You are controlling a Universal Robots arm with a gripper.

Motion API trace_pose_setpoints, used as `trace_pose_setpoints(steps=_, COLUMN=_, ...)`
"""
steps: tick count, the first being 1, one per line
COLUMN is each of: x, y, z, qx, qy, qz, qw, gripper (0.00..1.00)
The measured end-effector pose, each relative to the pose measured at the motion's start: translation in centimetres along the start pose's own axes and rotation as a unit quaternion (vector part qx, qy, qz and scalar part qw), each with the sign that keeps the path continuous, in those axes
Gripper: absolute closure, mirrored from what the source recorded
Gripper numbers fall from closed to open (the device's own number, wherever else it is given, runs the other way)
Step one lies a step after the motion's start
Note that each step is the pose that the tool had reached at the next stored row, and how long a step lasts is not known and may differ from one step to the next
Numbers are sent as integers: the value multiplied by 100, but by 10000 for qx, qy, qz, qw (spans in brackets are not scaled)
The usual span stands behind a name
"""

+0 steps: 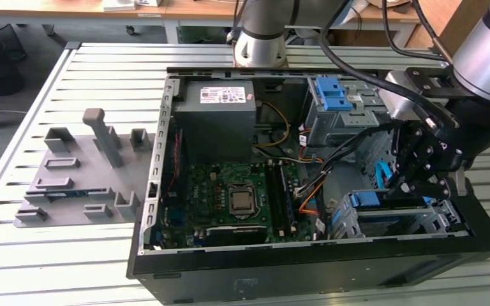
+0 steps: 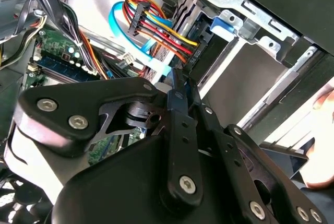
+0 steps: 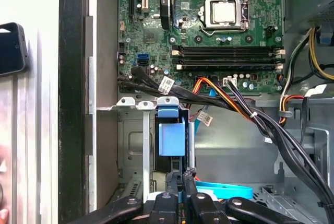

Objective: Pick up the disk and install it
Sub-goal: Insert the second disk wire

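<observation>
The disk (image 3: 171, 138) stands on edge inside the lower drive cage (image 1: 436, 213) at the case's front corner, on the exterior view's right. Its blue bracket (image 1: 366, 199) faces out and its silver body is hidden by the cage. My gripper (image 1: 402, 188) hangs inside the case right beside that cage. In the first wrist view my gripper (image 3: 181, 174) is shut, its tips holding the bracket's outer end. In the second wrist view my gripper (image 2: 180, 75) points at the bundle of coloured cables (image 2: 156, 25).
The open black case (image 1: 313, 268) lies on a slatted metal table (image 1: 49, 255). Inside are the motherboard (image 1: 228, 194), a grey power supply (image 1: 219, 105) and an upper cage with a blue latch (image 1: 334, 95). A grey fixture plate (image 1: 83, 172) lies at the exterior view's left. A hand (image 2: 323, 130) is close to the case.
</observation>
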State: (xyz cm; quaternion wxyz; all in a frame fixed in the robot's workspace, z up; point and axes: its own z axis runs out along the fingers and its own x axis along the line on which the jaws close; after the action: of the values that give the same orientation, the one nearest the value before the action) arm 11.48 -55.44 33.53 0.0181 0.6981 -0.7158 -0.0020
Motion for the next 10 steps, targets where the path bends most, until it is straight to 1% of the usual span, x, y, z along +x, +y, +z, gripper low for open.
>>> trace_pose_setpoints(steps=4, x=5, y=-1, z=6, qx=0, qy=-10, qz=2, qw=10000, gripper=84)
trace_pose_setpoints(steps=10, x=20, y=-2, z=16, qx=0, qy=-8, qz=3, qw=10000, gripper=84)
